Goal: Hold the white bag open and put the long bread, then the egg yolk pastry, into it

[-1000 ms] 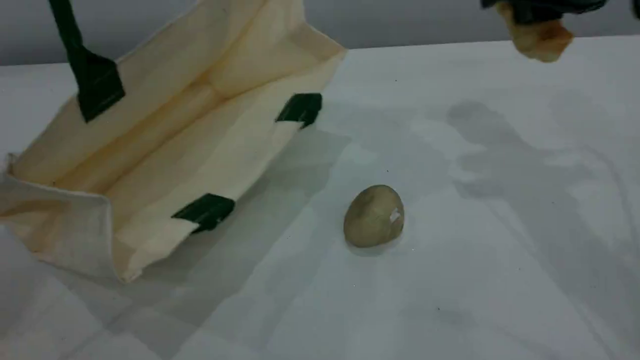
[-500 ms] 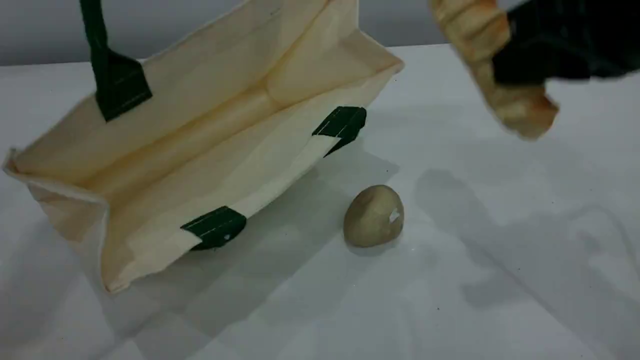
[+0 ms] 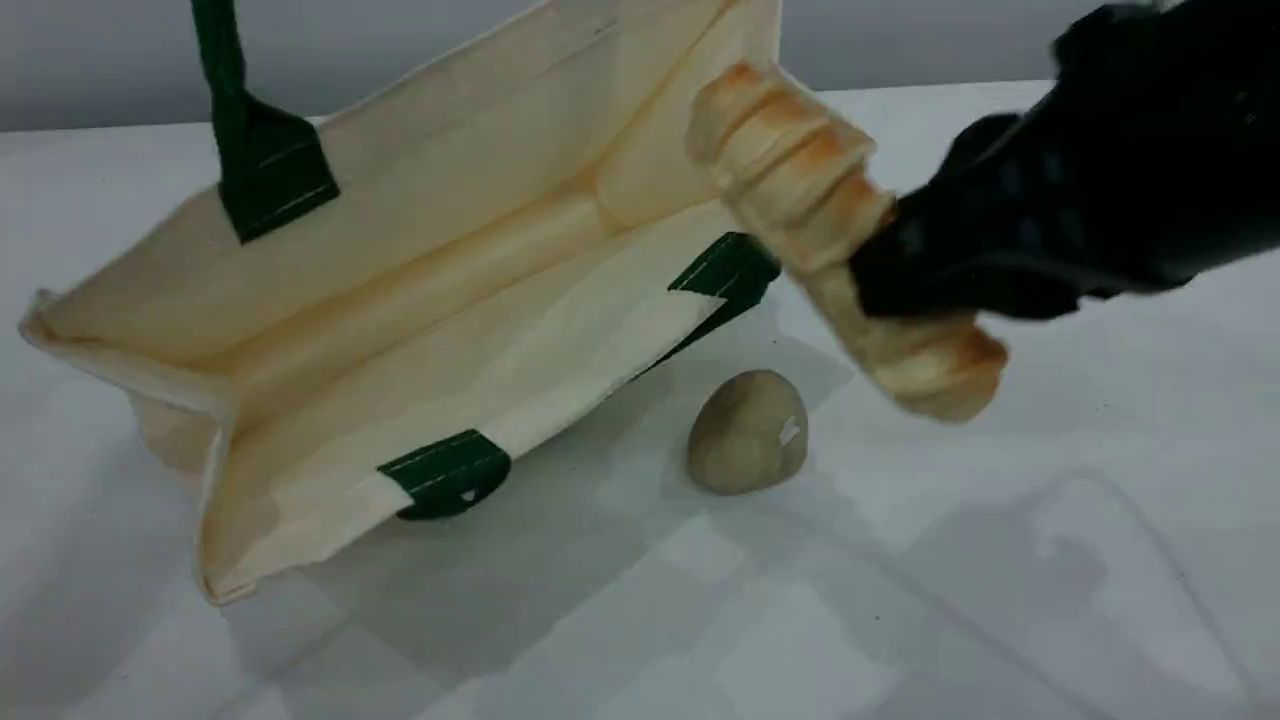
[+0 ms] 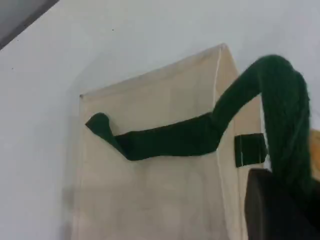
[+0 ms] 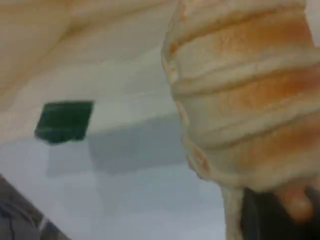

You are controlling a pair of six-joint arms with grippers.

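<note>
The white bag (image 3: 400,300) lies tilted with its mouth open toward the camera. Its far green handle (image 3: 228,90) is pulled up out of the top of the scene view. In the left wrist view that handle (image 4: 170,140) loops over my left gripper (image 4: 280,205), which is shut on it above the bag (image 4: 150,200). My right gripper (image 3: 905,275) is shut across the long bread (image 3: 800,180), a striped golden bun held slanted in the air at the bag's right rim. The bread (image 5: 245,100) fills the right side of the right wrist view. The egg yolk pastry (image 3: 748,432) rests on the table just below the bread.
The white table (image 3: 1000,560) stretches to the right and front. Green patches (image 3: 445,475) mark the bag's near rim, one close to the pastry (image 3: 725,270). A grey wall (image 3: 900,40) runs behind the table's far edge.
My right gripper has carried the long bread left and down, from the top right corner to the bag's right rim. The bag has shifted right and its mouth stands wider. The pastry has not moved.
</note>
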